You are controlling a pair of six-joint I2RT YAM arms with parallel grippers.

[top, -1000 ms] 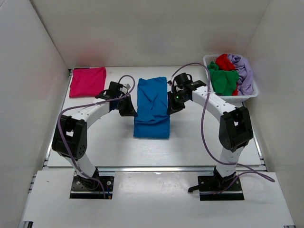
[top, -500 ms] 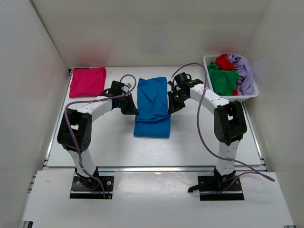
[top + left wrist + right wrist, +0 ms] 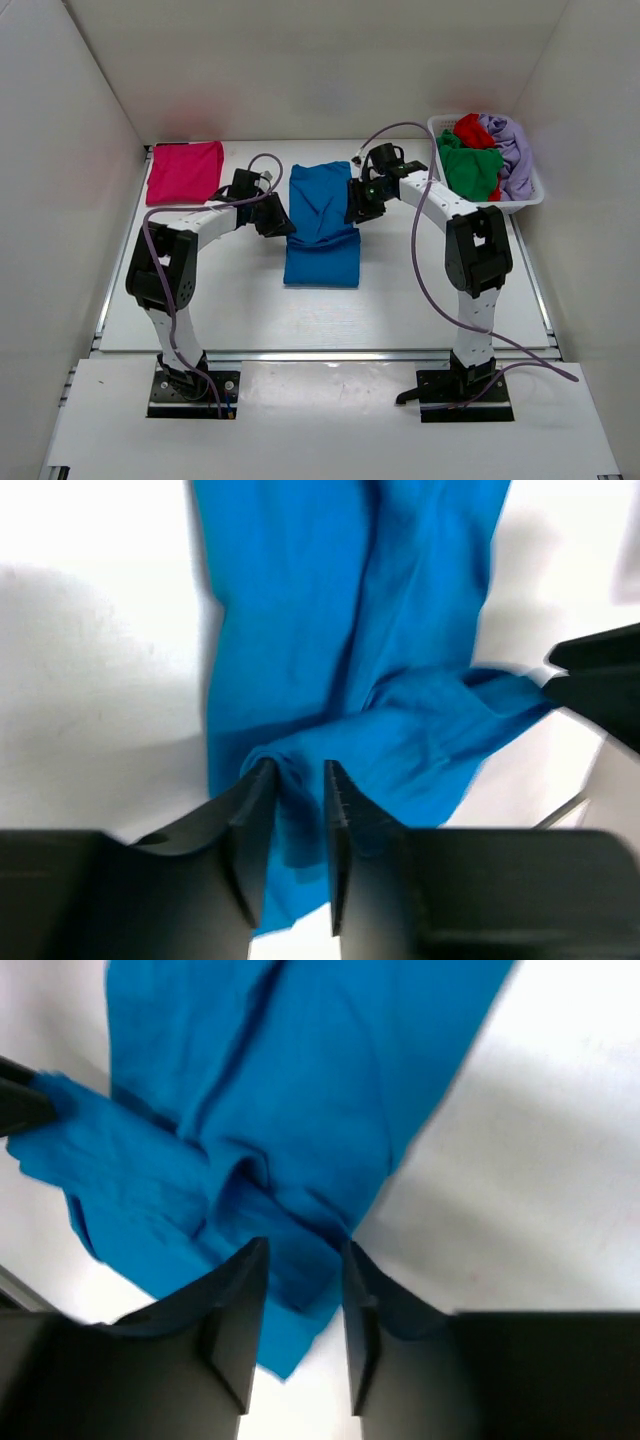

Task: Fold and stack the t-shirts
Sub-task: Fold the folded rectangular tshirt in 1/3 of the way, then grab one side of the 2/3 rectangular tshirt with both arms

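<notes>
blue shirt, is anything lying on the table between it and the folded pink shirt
Nothing loose lies between the blue shirt and the pink shirt. Only the left arm crosses that gap, the left gripper opening at the shirt's edge; the right gripper opens at the opposite edge.

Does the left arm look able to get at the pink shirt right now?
Probably not yet: the left gripper is still letting go of the blue t-shirt. Otherwise only bare table lies before the pink t-shirt.
</notes>
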